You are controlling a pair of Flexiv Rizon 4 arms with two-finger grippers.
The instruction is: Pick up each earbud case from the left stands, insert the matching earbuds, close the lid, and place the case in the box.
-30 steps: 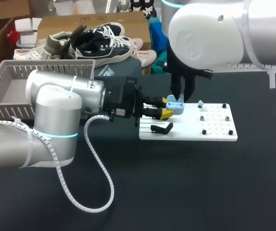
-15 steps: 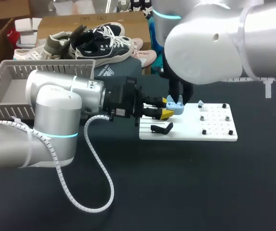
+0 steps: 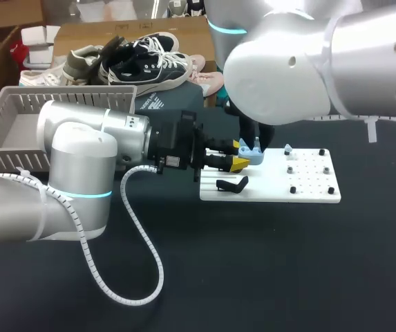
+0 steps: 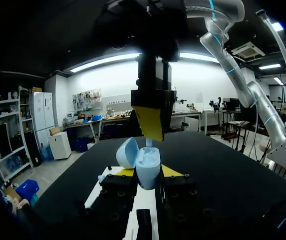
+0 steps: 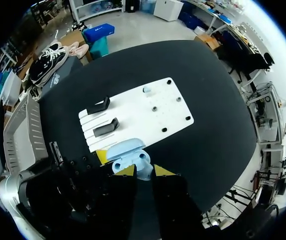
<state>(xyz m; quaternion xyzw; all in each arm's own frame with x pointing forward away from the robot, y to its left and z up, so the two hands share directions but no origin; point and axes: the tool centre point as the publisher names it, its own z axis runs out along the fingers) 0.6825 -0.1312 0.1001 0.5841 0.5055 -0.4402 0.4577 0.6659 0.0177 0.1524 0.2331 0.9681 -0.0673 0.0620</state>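
Wide black table (image 3: 287, 277) and both arms are over it. The left arm (image 3: 80, 159) comes in low from the left side and lies level across the tabletop. The right arm (image 3: 301, 62) drops in from the upper right, its bulk above the middle.

Far left, the grey slatted box (image 3: 18, 104) sits at the table's edge, well apart from the action. In the middle is the white board (image 3: 308, 190), flat on the table, with dark pegs dotted over its right half.

Two black stands (image 5: 99, 105) sit side by side on the board's left half. From the head view only one shows, the other hidden behind the left gripper (image 3: 242, 155).

That left gripper reaches over the board's left end, and it has the earbud case (image 4: 147, 167). Its fingers are a modest way apart, one yellow tip pressed to each side of the pale blue body. The case is upright, lid swung open and leaning off to one side, off the stands and held just above the board.

The right gripper (image 4: 149, 131) points straight down right above the open case. A small pale earbud (image 4: 148, 142) shows just under it, at the mouth of the case. Whether the right gripper is pinching it, I cannot tell.

One more pale earbud (image 3: 287, 148) sits on the board's far edge, beside the pegs.
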